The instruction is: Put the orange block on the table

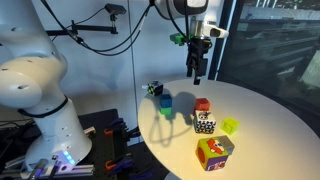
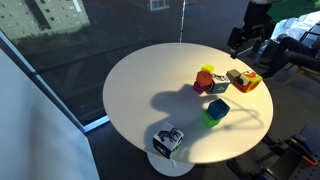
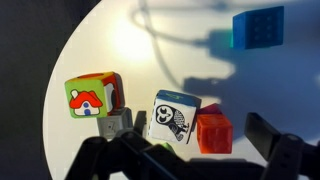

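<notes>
The small orange block (image 3: 211, 133) sits close against a black-and-white owl cube (image 3: 175, 115) on the pale round table (image 3: 110, 40). In an exterior view the orange block (image 1: 202, 105) shows just above the owl cube (image 1: 204, 124). I cannot tell whether it rests on that cube or stands behind it. It also shows in an exterior view (image 2: 203, 83). My gripper (image 1: 198, 68) hangs open and empty well above the blocks. Its dark fingers frame the bottom of the wrist view (image 3: 190, 162).
A larger picture cube with a house (image 3: 92, 98) stands near the table edge (image 1: 214, 152). A blue cube (image 3: 258, 28) sits on a green piece (image 1: 166, 104). A patterned cube (image 1: 153, 89) and a yellow-green piece (image 1: 230, 126) also lie on the table.
</notes>
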Available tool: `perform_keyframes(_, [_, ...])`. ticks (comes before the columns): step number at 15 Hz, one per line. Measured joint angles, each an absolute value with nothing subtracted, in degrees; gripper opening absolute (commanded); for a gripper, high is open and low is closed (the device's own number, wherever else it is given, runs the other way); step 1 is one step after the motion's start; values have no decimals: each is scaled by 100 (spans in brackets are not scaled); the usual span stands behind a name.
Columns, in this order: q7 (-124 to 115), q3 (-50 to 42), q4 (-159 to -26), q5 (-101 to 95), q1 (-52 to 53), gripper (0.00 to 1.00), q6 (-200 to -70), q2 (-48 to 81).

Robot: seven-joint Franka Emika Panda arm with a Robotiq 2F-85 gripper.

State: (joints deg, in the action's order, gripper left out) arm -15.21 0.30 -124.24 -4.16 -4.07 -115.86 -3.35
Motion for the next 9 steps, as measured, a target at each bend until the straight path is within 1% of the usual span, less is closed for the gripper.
perform_keyframes(5, [-1679,26,-12018,-482,-318,100,-11639,211])
perform_keyframes(9, [-1681,20,-11847,-482,-289,100,-11667,389])
